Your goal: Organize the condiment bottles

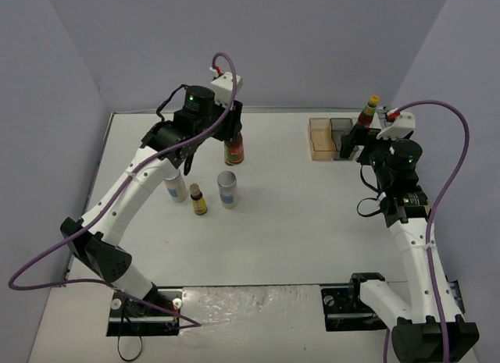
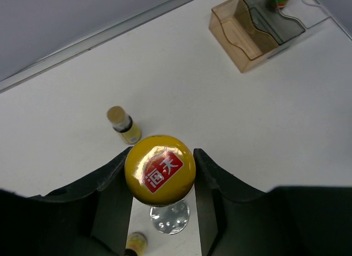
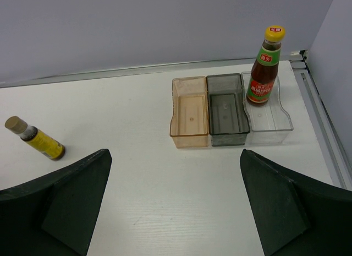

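Observation:
My left gripper (image 1: 232, 137) is shut on a dark red condiment bottle (image 1: 234, 151), held upright by its neck. From the left wrist its yellow cap (image 2: 159, 169) fills the gap between the black fingers (image 2: 118, 168). A second red bottle (image 3: 263, 74) stands in the clear compartment of the tray (image 3: 190, 136). Two silver-lidded shakers (image 1: 227, 190) (image 1: 176, 185) and a tiny yellow-labelled bottle (image 1: 198, 200) stand in front of the left gripper. Another tiny bottle (image 3: 36, 139) stands on the table. My right gripper (image 3: 176, 212) hangs open and holds nothing, just short of the tray (image 1: 320, 148).
The tray has an orange (image 3: 191, 113), a grey (image 3: 226, 110) and a clear compartment (image 3: 275, 121) and sits at the back right near the wall. Grey walls enclose the table on three sides. The left arm's forearm (image 1: 133, 187) partly covers the left shaker.

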{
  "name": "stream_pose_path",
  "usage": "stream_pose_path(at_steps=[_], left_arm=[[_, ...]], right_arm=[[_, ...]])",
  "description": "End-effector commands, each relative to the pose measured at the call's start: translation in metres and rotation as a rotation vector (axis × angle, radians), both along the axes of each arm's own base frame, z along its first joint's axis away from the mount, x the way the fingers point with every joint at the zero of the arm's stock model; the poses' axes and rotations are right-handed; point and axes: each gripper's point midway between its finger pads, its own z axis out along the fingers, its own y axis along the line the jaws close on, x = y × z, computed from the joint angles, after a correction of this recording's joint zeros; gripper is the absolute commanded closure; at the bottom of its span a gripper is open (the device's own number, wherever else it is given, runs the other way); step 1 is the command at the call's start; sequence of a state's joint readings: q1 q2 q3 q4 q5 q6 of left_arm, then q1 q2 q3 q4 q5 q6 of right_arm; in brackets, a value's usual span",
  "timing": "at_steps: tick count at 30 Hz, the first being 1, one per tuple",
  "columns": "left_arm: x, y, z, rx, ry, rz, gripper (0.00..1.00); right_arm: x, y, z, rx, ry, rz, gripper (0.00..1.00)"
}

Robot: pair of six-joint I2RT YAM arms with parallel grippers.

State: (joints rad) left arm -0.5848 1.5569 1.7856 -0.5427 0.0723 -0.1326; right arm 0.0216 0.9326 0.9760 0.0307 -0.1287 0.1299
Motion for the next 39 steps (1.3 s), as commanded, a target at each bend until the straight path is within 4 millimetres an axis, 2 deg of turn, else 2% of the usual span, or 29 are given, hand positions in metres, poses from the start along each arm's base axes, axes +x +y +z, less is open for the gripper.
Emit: stream_pose_path(at_steps=[1,8,13,18,21,24,27,29,34,36,39], left_arm=[[-0.008,-0.052,0.071,-0.153,-0.195,-0.094,1.0],[-0.004,-0.121,0.032,-0.136,-0.158,-0.183,1.0],[0.004,-0.151,0.004,-0.122,-0.154,-0.207,1.0],[0.015,-0.166,-0.023,-0.121,-0.148,-0.217,1.0],[0.018,-0.171,-0.028,-0.134,-0.16,-0.218,1.0],[0.021,-0.177,-0.047,-0.127,-0.145,-0.22,1.0],[0.022,-0.18,-0.065,-0.117,-0.122,-0.221,1.0],[0.025,-0.184,-0.067,-0.129,-0.133,-0.223,1.0],[0.024,-0.187,-0.087,-0.108,-0.104,-0.225,1.0],[0.023,-0.188,-0.092,-0.101,-0.097,-0.228,0.97],[0.019,-0.188,-0.099,-0.091,-0.082,-0.232,0.83]], right_arm=[[-0.005,0.001,0.034,-0.009,-0.101,0.006,0.0],[-0.013,0.0,0.021,-0.012,-0.075,-0.001,0.0],[-0.018,0.001,0.007,-0.008,-0.046,0.002,0.0],[-0.023,0.003,-0.005,0.003,-0.024,0.013,0.0],[-0.025,0.003,-0.011,0.005,-0.015,0.013,0.0],[-0.027,0.003,-0.019,0.003,0.0,0.015,0.0],[-0.028,0.004,-0.022,0.001,0.004,0.019,0.0],[-0.028,0.004,-0.024,-0.003,0.008,0.022,0.0],[-0.028,0.004,-0.027,-0.009,0.014,0.026,0.0],[-0.028,0.005,-0.028,-0.011,0.017,0.028,0.0],[-0.028,0.005,-0.029,-0.014,0.02,0.033,0.0]])
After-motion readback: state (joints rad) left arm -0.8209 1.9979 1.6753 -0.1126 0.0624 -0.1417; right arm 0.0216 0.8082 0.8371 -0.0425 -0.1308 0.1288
